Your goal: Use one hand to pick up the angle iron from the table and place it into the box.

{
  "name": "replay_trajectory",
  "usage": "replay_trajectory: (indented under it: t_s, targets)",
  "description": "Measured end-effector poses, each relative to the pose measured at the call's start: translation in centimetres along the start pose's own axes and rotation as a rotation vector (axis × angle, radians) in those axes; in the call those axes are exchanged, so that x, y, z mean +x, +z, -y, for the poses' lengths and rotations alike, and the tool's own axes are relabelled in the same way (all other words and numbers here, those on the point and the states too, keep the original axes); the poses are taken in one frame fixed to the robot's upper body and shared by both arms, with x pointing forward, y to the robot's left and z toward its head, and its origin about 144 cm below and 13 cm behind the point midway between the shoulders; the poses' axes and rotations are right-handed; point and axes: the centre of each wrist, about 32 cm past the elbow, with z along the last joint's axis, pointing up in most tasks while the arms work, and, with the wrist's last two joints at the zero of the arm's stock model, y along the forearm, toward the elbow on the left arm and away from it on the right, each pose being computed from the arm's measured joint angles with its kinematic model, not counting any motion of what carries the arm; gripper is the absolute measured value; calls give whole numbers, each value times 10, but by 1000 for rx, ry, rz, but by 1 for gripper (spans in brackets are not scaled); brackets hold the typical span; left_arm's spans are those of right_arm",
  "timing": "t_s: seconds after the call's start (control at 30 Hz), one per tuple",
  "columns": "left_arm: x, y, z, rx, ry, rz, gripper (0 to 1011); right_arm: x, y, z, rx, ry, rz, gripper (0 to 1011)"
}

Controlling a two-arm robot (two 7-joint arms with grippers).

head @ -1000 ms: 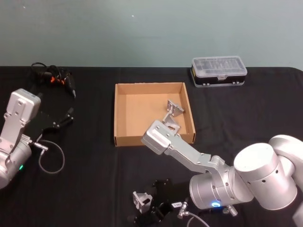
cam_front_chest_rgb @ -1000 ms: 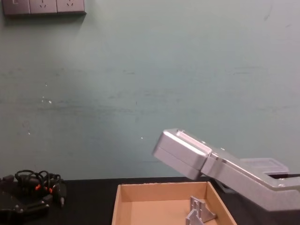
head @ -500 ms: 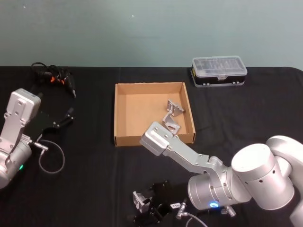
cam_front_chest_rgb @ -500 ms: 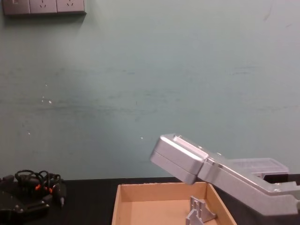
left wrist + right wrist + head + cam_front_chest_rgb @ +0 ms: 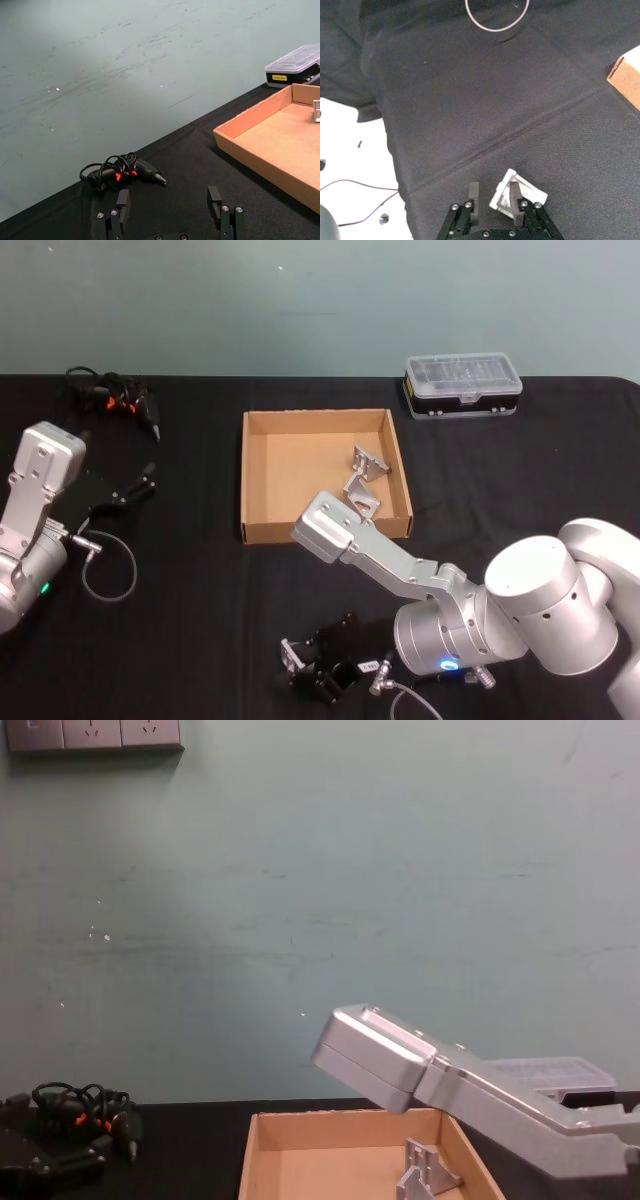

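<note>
A small silver angle iron [image 5: 294, 653] lies on the black table [image 5: 200, 640] near its front edge. My right gripper [image 5: 314, 674] is down at it and closing. In the right wrist view the angle iron [image 5: 516, 192] sits between the fingers, against one finger [image 5: 522, 206], with a gap to the other. The brown cardboard box [image 5: 262, 533] stands mid-table with two more angle irons [image 5: 367, 465] [image 5: 361, 502] inside, which the chest view shows at the box's right wall [image 5: 424, 1166]. My left gripper [image 5: 169, 204] is parked open at the left [image 5: 133, 491].
A clear-lidded plastic case [image 5: 461, 389] stands behind the box to the right. Black cables with orange bits [image 5: 112, 402] lie at the back left. A loop of grey wire [image 5: 108, 575] lies by the left arm. My right forearm [image 5: 375, 555] passes just in front of the box.
My right arm has barely moved. Its gripper is closing on the angle iron near the table's front edge. The left arm has barely moved.
</note>
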Motion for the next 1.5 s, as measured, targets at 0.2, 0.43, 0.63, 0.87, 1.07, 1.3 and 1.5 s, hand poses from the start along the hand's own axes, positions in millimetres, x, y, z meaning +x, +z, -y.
replay_trajectory:
  t_s: [0.2,0.43,0.63,0.87,1.07,1.3,1.5]
  targets:
    - [0,0,0,0,0,0,1011,0,1,0,-1,-3,8,233]
    - [0,0,0,0,0,0,1011,0,1,2,2,-9,15,79]
    - [0,0,0,0,0,0,1011,0,1,3,7,-14,17,79]
    - [0,0,0,0,0,0,1011,0,1,16,54,-41,21,78]
    - [0,0,0,0,0,0,1011,4,4,41,131,-106,42,78]
    - [0,0,0,0,0,0,1011,23,6,68,210,-225,72,78]
    - [0,0,0,0,0,0,1011,48,11,70,246,-297,80,78]
